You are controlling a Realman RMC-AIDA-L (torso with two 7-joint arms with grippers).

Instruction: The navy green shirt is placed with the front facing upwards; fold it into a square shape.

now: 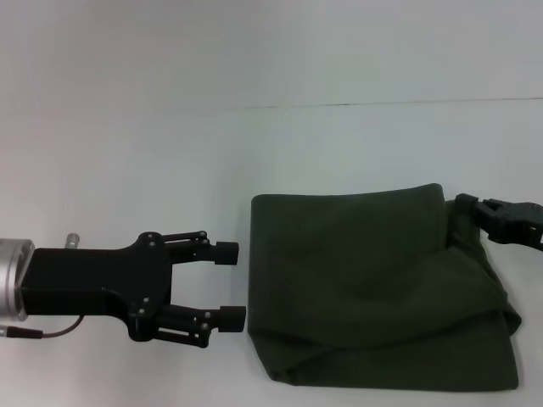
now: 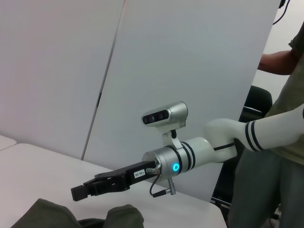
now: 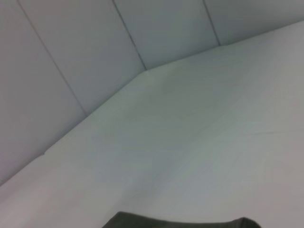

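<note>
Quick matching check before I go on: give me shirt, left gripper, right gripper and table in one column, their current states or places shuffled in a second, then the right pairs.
Column one:
1. navy green shirt
2. left gripper
3. right gripper
4. table

Column two:
A. open, just off the cloth's left edge, holding nothing
B. white, bearing everything else
C. folded into a rough square, lying flat
D. at the cloth's far right corner

Pairs: 1-C, 2-A, 3-D, 4-B
</note>
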